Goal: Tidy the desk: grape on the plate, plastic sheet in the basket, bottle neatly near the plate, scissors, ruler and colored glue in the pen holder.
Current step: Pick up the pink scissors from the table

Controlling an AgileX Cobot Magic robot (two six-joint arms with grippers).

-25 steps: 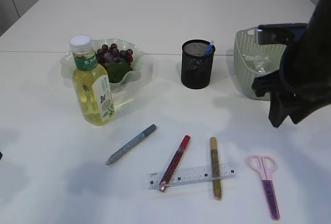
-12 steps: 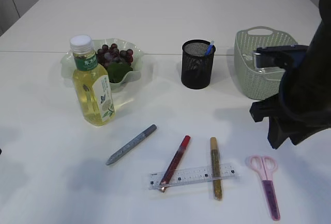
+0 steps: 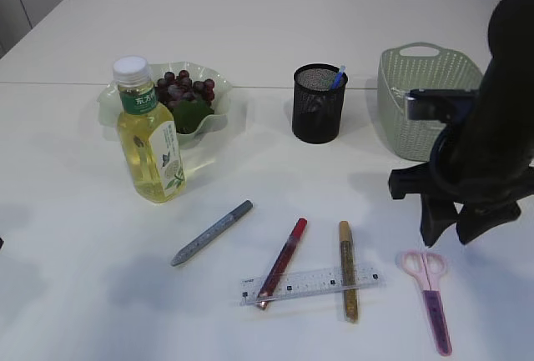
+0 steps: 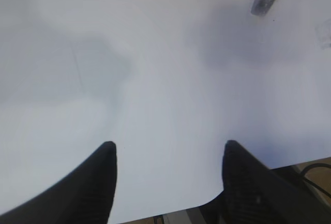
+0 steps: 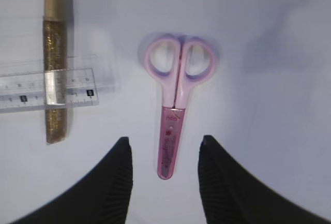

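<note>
White tabletop lay bare around the pink scissors (image 5: 176,110), which rested flat, right of the ruler (image 5: 49,89). Above them, the right gripper (image 5: 163,151) hung half-open and empty. Judged step: picking them up; next, descend and close on the sheath.

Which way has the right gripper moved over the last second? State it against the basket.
The right gripper has moved away from the basket, toward the near table edge, and now hangs open above the scissors.

White table (image 3: 267,27): bottle (image 3: 150,134), plate (image 3: 219,111), pen holder (image 3: 317,104), basket (image 3: 421,98), scissors (image 3: 430,294), ruler (image 3: 309,283).
</note>
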